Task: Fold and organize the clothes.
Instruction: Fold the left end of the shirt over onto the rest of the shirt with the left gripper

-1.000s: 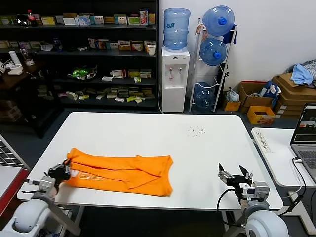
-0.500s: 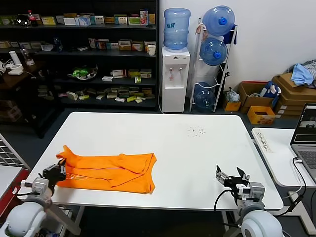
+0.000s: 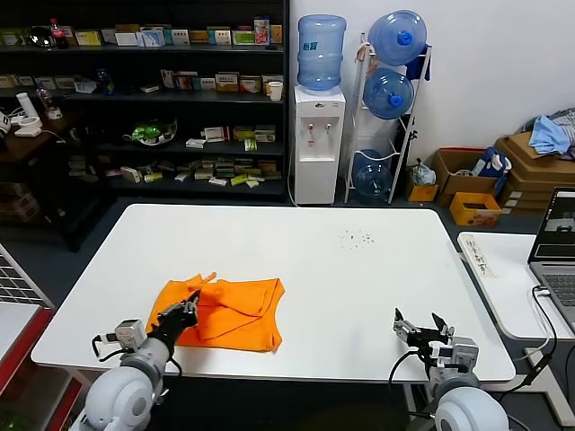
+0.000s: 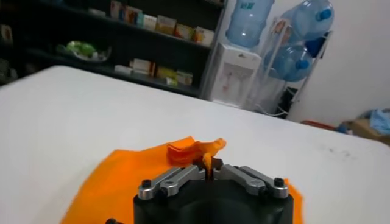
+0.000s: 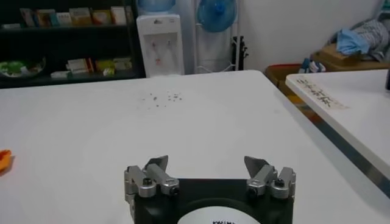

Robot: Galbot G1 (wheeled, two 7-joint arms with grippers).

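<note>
The bright orange T-shirt [image 3: 229,312] lies folded over on the white table [image 3: 296,242], near the front left. My left gripper [image 3: 187,307] is shut on a raised flap of the shirt at its left side; in the left wrist view the orange fabric [image 4: 195,151] rises from between the closed jaws of that gripper [image 4: 209,171]. My right gripper [image 3: 423,327] is open and empty near the table's front right edge; in the right wrist view it [image 5: 207,163] faces bare tabletop. The white lettering is hidden.
A second white table with a laptop [image 3: 559,242] stands at the right. Dark shelves [image 3: 153,99], a water dispenser [image 3: 320,117] and a bottle rack [image 3: 388,99] stand behind the table. Small dark specks [image 3: 358,238] lie on the far right of the table.
My left gripper has carried the shirt's left end to the right and over the rest, so the shirt is now a shorter folded bundle. The right gripper has barely moved.
</note>
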